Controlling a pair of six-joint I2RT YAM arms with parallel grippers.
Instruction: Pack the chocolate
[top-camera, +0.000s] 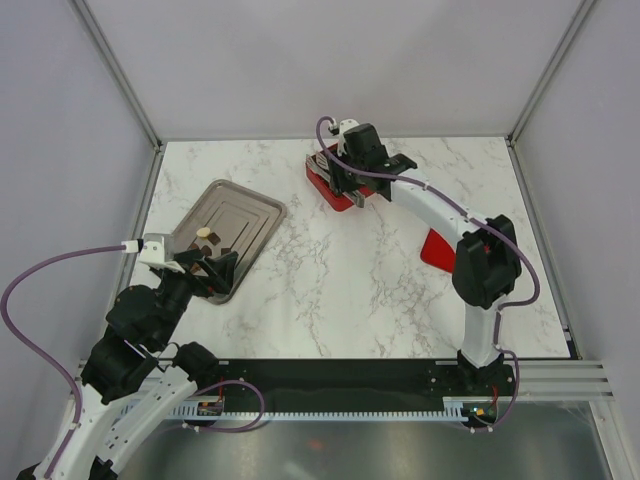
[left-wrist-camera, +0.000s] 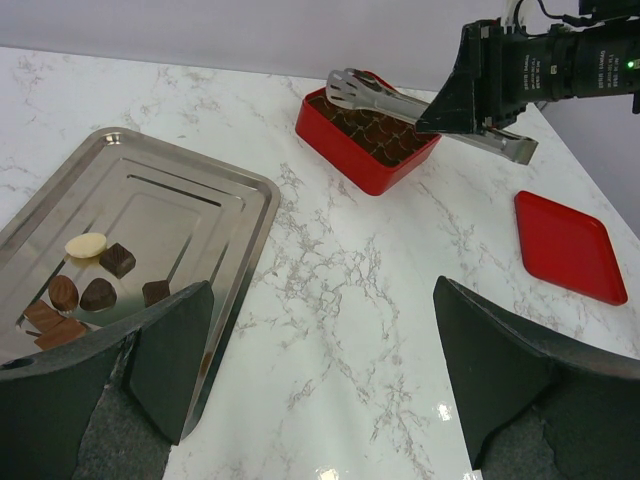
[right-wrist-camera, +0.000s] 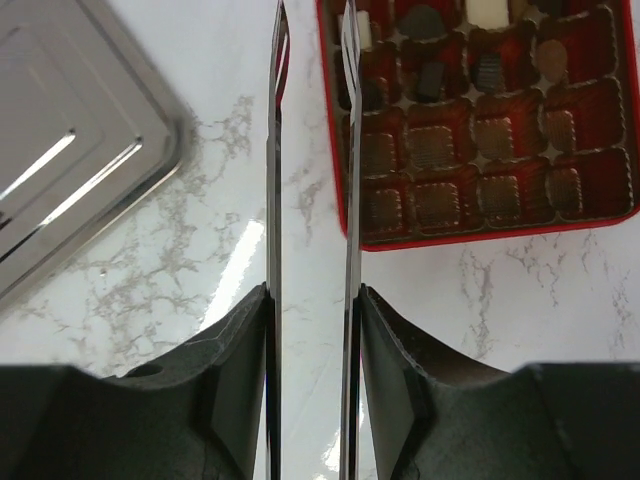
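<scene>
My right gripper (right-wrist-camera: 312, 335) is clenched on the tongs (left-wrist-camera: 385, 97), whose tips hang over the left side of the red box (left-wrist-camera: 350, 150) at far centre; some of its compartments hold chocolate (right-wrist-camera: 432, 78). My left gripper (left-wrist-camera: 325, 350) stands released, jaws wide, at the near end of the steel tray (left-wrist-camera: 200, 190) on the left; a few more pieces lie there, dark ones and one cream.

White marble-patterned table (top-camera: 350, 290) with grey veining, silver rectangular metal tray (left-wrist-camera: 200, 200), dark brown bite-size chocolate pieces (left-wrist-camera: 117, 259), one pale cream piece (left-wrist-camera: 86, 244), red square gridded box (left-wrist-camera: 345, 155), red flat lid (left-wrist-camera: 570, 245), silver metal tongs (left-wrist-camera: 375, 95)
</scene>
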